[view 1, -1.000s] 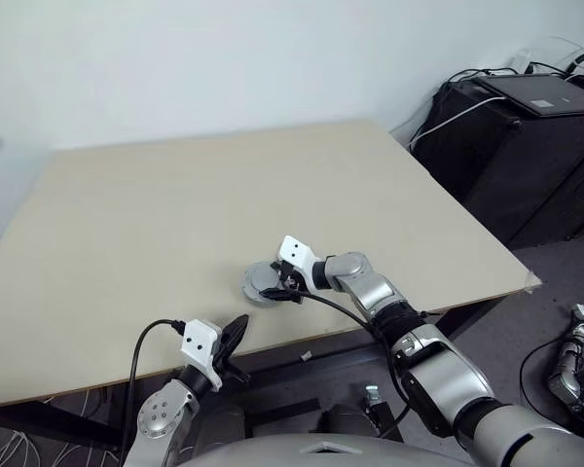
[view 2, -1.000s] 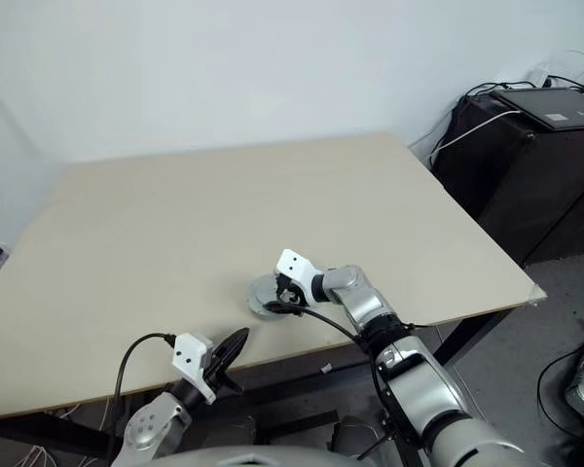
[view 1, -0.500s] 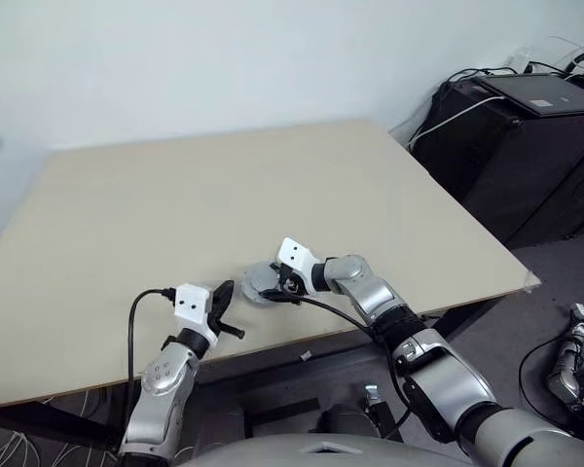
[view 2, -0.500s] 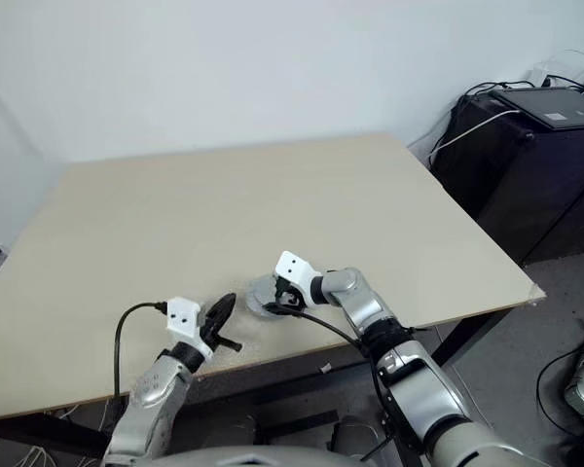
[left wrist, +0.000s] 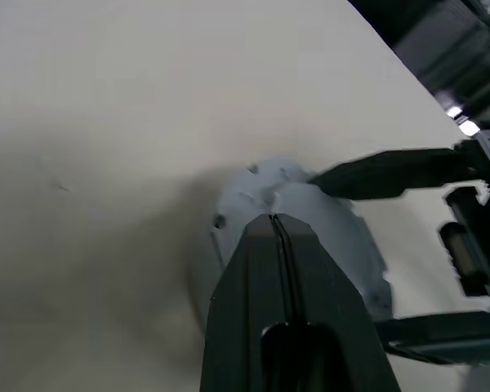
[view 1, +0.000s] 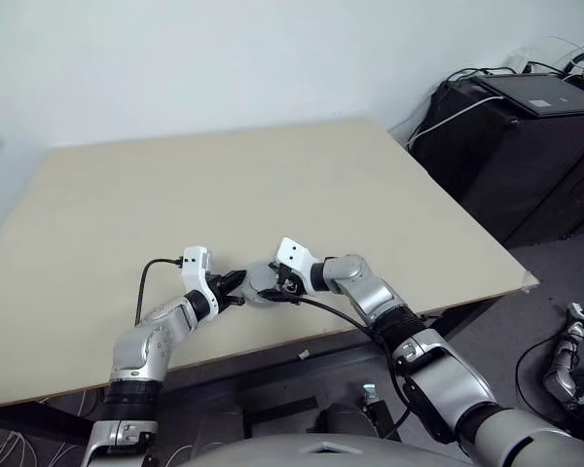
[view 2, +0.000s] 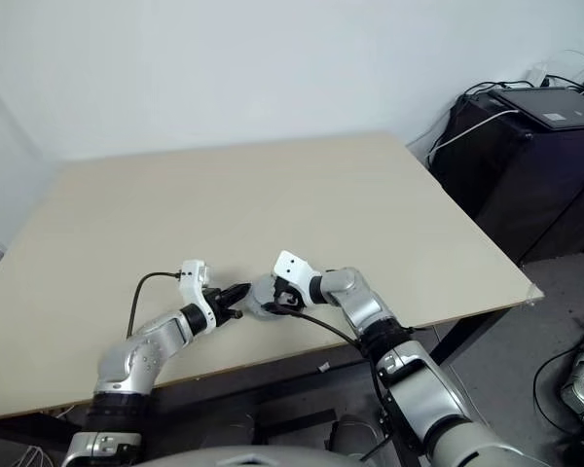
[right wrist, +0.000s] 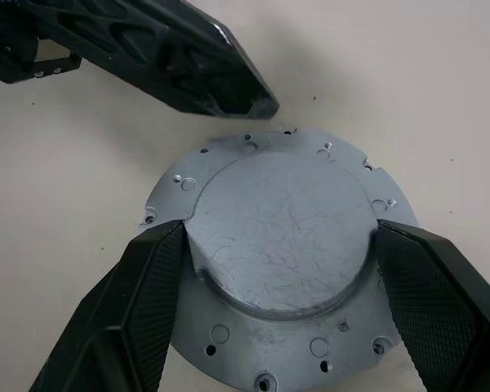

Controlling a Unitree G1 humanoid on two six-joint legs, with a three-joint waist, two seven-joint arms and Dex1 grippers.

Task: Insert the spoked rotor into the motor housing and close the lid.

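The right gripper [right wrist: 273,245] is pinching the lid's [right wrist: 278,224] raised centre on the motor housing; the left gripper [right wrist: 257,102], pressed together, is hovering at its left edge.

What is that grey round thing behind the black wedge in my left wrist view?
Observer: A metal lid, smooth face up with a raised centre, sitting on the motor housing on a beige table.
Operator: And the black bars beside it?
Observer: Those belong to the right gripper; its fingers sit against either side of that raised centre.
Operator: So what is the wedge itself?
Observer: The left gripper, shut, with its tip close beside the lid's rim on the side away from the right gripper.
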